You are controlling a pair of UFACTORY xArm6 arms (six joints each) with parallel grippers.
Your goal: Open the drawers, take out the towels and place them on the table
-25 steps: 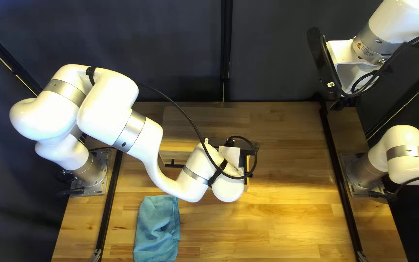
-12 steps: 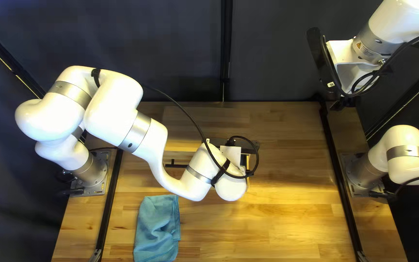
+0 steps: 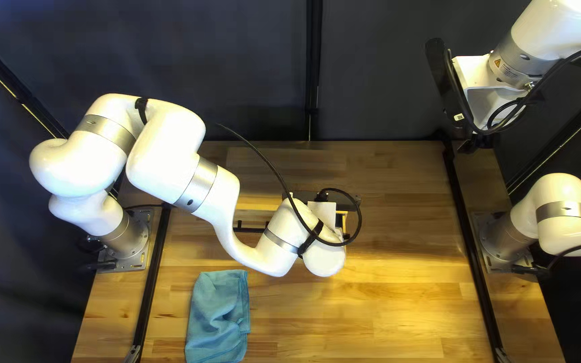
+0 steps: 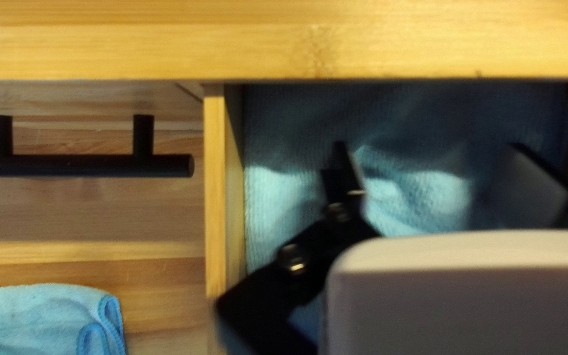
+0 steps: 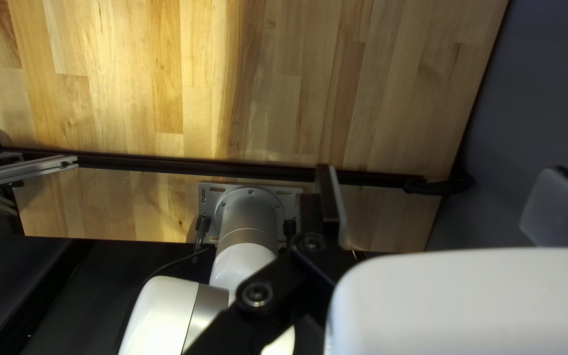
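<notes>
Where the drawer (image 4: pixel 215 172) stands open, the left gripper (image 4: pixel 427 150) sits down inside it on the blue towel (image 4: pixel 289 207). Its fingers (image 4: pixel 345 167) are wide apart with their tips on the cloth and a hump of it between them, not clamped. The second towel (image 3: pixel 218 315) lies on the table (image 3: pixel 396 302) by the near edge, well apart from the gripper. The right gripper (image 5: pixel 439 182) is spread wide and empty, above the table's right edge. The yellow warning label (image 3: pixel 497 63) on the right arm (image 3: pixel 553 25) is too small to read. The tabletop is wooden butcher-block, with a dark curtain (image 3: pixel 250 65) behind it.

Robot lab: dark curtain (image 3: pixel 250 60), wooden table (image 3: pixel 396 302)
</notes>
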